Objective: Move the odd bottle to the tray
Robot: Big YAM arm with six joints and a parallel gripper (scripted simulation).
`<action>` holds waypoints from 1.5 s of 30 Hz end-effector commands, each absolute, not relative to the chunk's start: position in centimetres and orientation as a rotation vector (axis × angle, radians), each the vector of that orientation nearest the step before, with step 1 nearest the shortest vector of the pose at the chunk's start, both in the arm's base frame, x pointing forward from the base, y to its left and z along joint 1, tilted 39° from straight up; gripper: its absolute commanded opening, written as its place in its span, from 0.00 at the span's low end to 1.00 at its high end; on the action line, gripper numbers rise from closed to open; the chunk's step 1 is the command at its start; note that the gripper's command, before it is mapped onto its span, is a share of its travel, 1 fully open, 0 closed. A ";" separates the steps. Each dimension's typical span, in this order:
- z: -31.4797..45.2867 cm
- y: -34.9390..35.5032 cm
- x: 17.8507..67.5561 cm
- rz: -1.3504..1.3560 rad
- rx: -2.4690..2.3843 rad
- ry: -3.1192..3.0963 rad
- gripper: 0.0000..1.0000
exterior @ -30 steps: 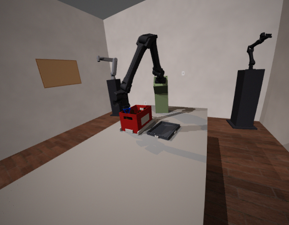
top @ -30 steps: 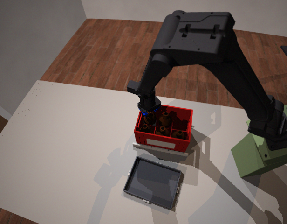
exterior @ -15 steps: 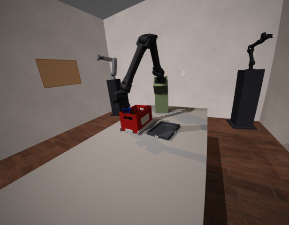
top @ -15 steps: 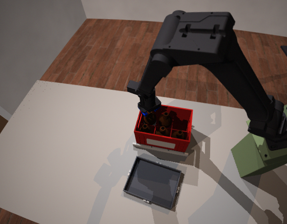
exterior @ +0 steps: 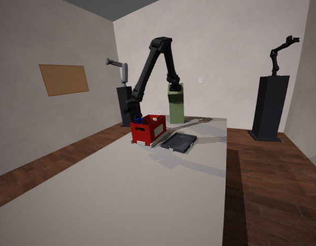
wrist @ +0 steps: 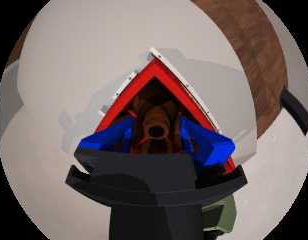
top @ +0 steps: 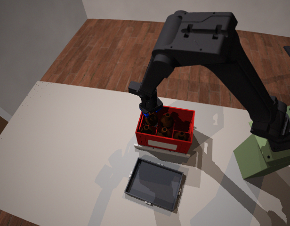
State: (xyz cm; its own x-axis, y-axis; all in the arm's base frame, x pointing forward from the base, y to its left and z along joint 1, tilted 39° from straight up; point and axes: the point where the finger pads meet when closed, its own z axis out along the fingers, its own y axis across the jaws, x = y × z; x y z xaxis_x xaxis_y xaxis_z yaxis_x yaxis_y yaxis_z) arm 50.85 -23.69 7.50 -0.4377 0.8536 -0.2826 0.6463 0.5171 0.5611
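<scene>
A red crate (top: 169, 129) stands on the table and holds several brown bottles, all upright. My gripper (top: 149, 113) hangs over the crate's back-left cell, with its blue fingers on either side of the neck of the bottle (top: 151, 119) there. In the wrist view the fingers stand apart from that bottle's neck (wrist: 156, 126), so the gripper is open. Other bottles stand in the back-middle cell (top: 166, 119) and along the front row (top: 164, 132). The back-right cell looks empty. The dark grey tray (top: 155, 186) lies in front of the crate with nothing on it.
The arm's green base block (top: 264, 155) stands at the table's right edge. The crate (exterior: 147, 129) rests on pale rails. The tray (exterior: 179, 142) lies close beside it. Two other arms on black pedestals (exterior: 269, 105) stand off the table.
</scene>
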 end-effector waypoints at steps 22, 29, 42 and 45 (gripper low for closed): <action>12.1 -24.6 47.4 0.498 1.215 2.206 0.61; 13.6 -24.7 46.2 0.498 1.215 2.207 0.61; 14.5 -24.6 45.2 0.500 1.217 2.216 0.61; 14.3 -24.4 45.3 0.503 1.216 2.221 0.61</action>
